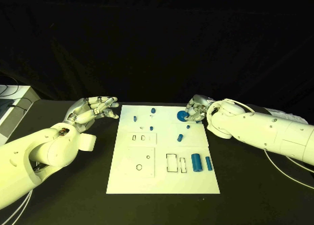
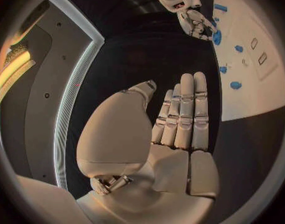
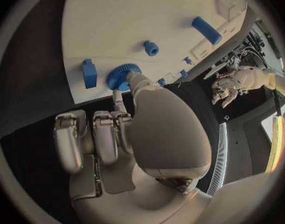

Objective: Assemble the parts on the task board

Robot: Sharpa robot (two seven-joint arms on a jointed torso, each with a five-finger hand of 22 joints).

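Black tabletop point(image 1: 75, 197) and dark backdrop surround the white task board point(image 1: 164, 183), which lies lengthwise between the two arms. At the board's far right corner sits one blue toothed gear point(image 1: 182, 116), and the right hand point(image 1: 197, 108) is on it: in the right wrist view the thumb and one finger reach down to the gear's rim point(image 3: 124, 76) while the other fingers point(image 3: 92, 137) stay curled back, so the hand appears to pinch the gear. The left hand point(image 1: 95, 108) hovers off the board's far left corner, over bare table, holding nothing; in the left wrist view its fingers point(image 2: 186, 109) lie straight and side by side, with the thumb set a little apart. Besides the gear, the head view shows seven blue parts on the board: four small ones toward the far end point(image 1: 153, 111), one short peg point(image 1: 179, 138) near the middle right, and two upright-lying cylinders at the near right, a thick one point(image 1: 196, 162) just beside a thinner one point(image 1: 209, 163). Several outlined slots point(image 1: 172, 162) mark the board's near and middle areas.
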